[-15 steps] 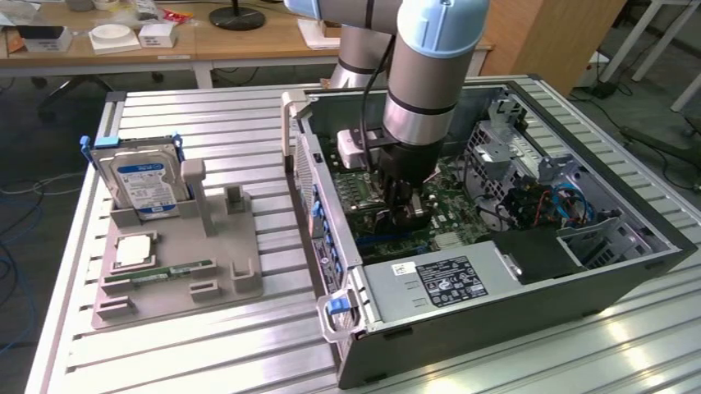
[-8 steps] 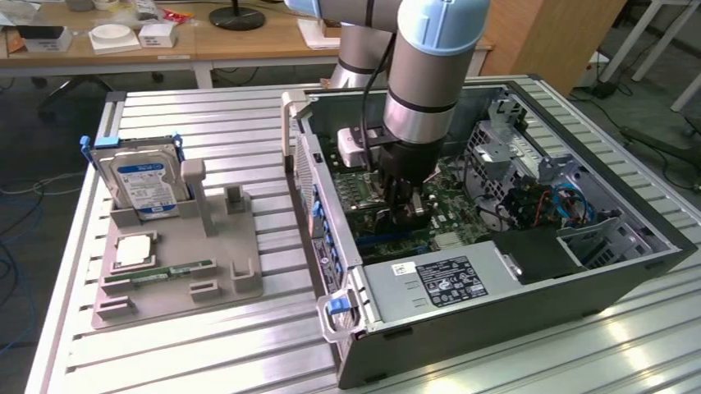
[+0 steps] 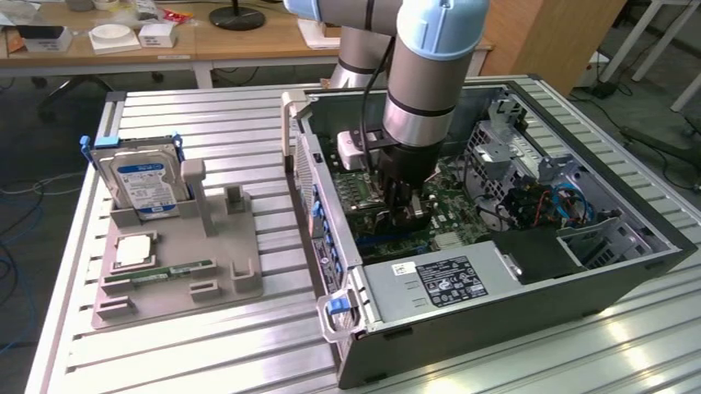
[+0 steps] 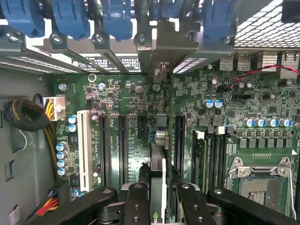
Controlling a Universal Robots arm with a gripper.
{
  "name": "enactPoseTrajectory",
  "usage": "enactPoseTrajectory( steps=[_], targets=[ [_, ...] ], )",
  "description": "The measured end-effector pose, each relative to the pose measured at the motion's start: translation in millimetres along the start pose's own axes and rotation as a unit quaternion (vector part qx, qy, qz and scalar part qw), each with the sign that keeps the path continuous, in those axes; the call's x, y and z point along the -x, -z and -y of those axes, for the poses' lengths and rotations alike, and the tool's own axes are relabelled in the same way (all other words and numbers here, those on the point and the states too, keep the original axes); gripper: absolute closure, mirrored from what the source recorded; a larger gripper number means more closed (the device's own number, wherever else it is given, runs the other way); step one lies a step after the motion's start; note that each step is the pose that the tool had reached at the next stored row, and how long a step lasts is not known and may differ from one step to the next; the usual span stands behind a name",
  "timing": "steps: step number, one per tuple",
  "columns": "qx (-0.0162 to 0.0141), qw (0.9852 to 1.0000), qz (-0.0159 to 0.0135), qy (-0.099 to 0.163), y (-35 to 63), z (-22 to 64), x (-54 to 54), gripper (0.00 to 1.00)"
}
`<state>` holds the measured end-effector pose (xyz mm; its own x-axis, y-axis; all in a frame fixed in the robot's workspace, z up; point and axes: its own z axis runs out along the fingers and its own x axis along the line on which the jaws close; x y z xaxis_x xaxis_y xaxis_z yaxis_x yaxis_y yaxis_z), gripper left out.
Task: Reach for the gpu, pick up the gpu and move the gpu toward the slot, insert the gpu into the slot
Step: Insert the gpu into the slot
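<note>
the arm is seen lowered into the open computer case (image 3: 657,246), which lies on its side on the slatted metal table (image 3: 219,361). the gripper (image 3: 403,205) is located low over the green motherboard (image 3: 455,209), and in the wrist view its black fingers (image 4: 136,201) are seen partly closed on the gpu (image 4: 158,187), which is held edge-on between them as a thin upright card. the card is positioned among the black expansion slots (image 4: 123,145), with a white slot (image 4: 84,147) to one side; whether the card is seated cannot be told. the card's metal end is seen reaching toward the rear bracket bay, where blue retaining clips (image 4: 70,18) are lined along the case wall. close obstructions are noted: a bundle of yellow and black cables (image 4: 28,117) with a white connector (image 4: 55,108), rows of blue-topped capacitors (image 4: 63,157), a red wire (image 4: 262,72), and the empty processor socket (image 4: 260,180). inside the case, the power supply (image 3: 438,283) with its label is found near the front, and a drive cage with blue cables (image 3: 564,197) toward the exterior view's right. outside the case, a grey holder tray (image 3: 219,275) is found toward the exterior view's left; a blue-labelled hard drive (image 3: 140,176) is stood upright in it, a processor chip (image 3: 134,250) is laid flat, and a narrow memory stick (image 3: 173,269) is laid beside it.
</note>
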<state>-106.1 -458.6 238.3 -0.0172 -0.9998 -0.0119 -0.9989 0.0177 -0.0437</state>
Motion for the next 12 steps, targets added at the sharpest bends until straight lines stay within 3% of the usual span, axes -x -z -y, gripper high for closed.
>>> enactPoseTrajectory(
  steps=[12],
  targets=[
    [0.0000,1.0000,0.0001,0.000,1.0,0.0,0.1,0.73]
  ],
)
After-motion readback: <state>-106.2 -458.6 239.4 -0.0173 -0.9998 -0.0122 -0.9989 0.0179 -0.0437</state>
